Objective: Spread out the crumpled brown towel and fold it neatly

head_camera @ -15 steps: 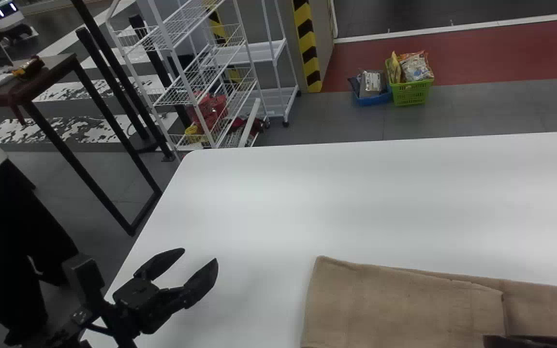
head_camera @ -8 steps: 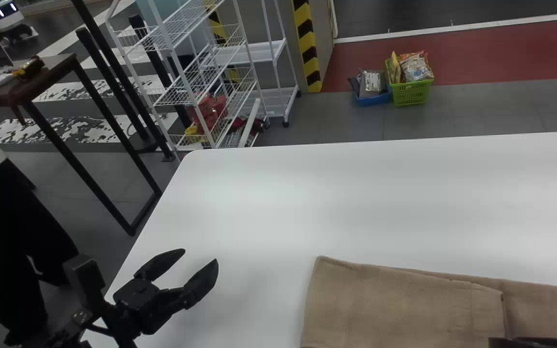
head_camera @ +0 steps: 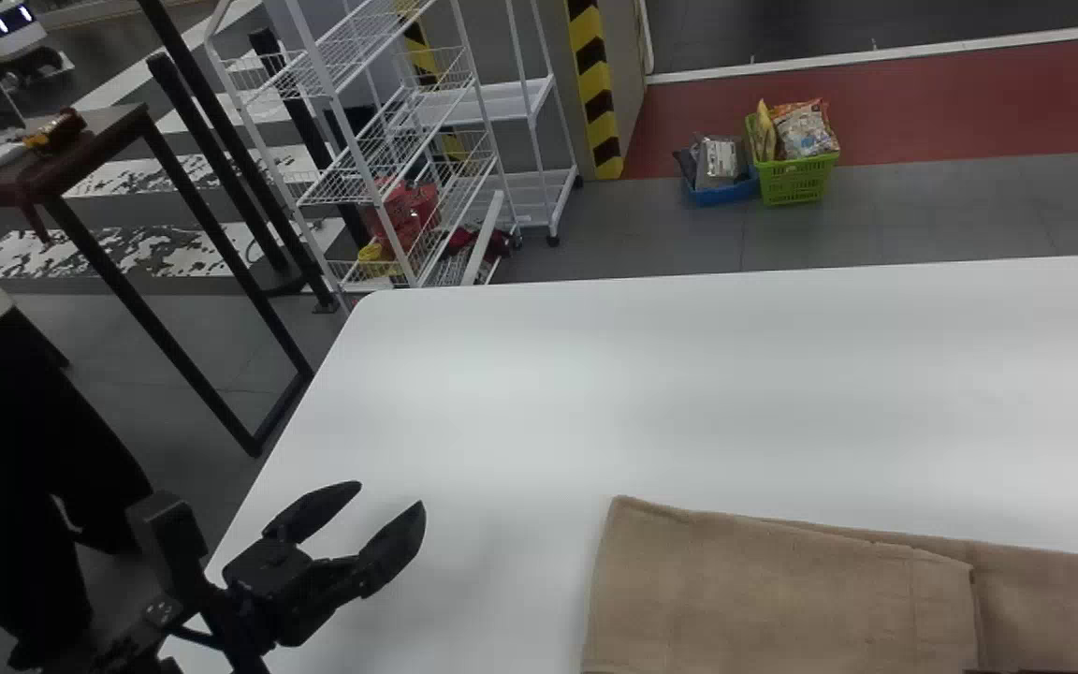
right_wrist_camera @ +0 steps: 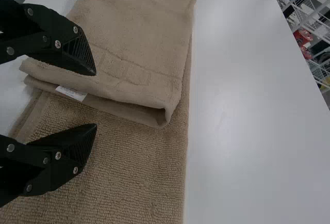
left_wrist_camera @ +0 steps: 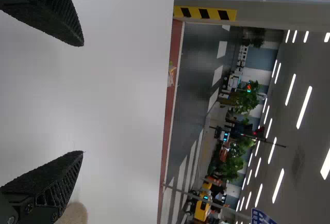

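My left gripper (head_camera: 389, 515) stands open above the table's left part, well to the left of the brown towel (head_camera: 782, 590). In the left wrist view the left gripper (left_wrist_camera: 82, 99) has its fingers wide apart over bare table. The towel lies flat near the table's front edge, one part folded over on its left side, with a single layer running on to the right. In the right wrist view my right gripper (right_wrist_camera: 96, 99) is open over the towel (right_wrist_camera: 139, 43), beside the folded part's edge, where a white label (right_wrist_camera: 72, 93) shows. Nothing is between its fingers.
The white table (head_camera: 689, 393) extends ahead and to the left of the towel. Beyond its far edge stand white wire racks (head_camera: 389, 140), and a green basket (head_camera: 796, 178) is on the floor. A dark-framed table (head_camera: 127, 131) is at the left.
The dark right gripper part at the head view's lower right has slid almost out of sight. My left gripper has stayed in place; the towel has kept its shape.
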Robot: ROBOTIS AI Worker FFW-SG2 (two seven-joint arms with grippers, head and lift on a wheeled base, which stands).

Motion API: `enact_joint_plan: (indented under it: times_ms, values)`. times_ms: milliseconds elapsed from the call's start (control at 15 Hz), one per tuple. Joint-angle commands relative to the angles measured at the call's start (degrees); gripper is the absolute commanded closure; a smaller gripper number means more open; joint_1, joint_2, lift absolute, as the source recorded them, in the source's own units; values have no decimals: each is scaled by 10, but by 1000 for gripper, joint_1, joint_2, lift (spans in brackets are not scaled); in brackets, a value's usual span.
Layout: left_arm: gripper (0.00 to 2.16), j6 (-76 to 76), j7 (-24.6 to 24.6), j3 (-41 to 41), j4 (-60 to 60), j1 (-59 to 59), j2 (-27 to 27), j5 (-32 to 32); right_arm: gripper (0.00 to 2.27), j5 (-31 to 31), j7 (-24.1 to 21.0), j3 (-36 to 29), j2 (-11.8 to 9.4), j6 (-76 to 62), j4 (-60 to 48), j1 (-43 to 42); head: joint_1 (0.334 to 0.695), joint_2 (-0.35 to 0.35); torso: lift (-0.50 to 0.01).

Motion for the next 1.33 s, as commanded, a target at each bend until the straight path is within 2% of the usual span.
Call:
enact_joint_plan:
  times_ms: [0,200,467,533,800,867,1267]
  values:
    - [60,1,0,1,0,0,-1,0,579,2,-1,5,0,1,6,-4,695,350,-128]
    - [60,1,0,2,0,0,-1,0,593,2,0,7,0,1,11,-7,695,350,-128]
    - [60,1,-3,2,1,0,-1,0,1092,2,4,6,-1,1,11,-9,695,350,-128]
    - [63,1,-4,2,0,0,-1,0,1146,2,4,5,0,1,11,-9,695,350,-128]
    - [63,1,-5,3,-1,0,-1,0,974,2,4,-1,0,1,9,-9,695,350,-128]
    - [63,1,-6,3,-1,0,-1,0,829,2,4,-5,-1,1,6,-8,695,350,-128]
    - [63,1,-8,2,-5,0,-1,0,829,12,4,-2,-1,1,10,-17,695,350,-128]
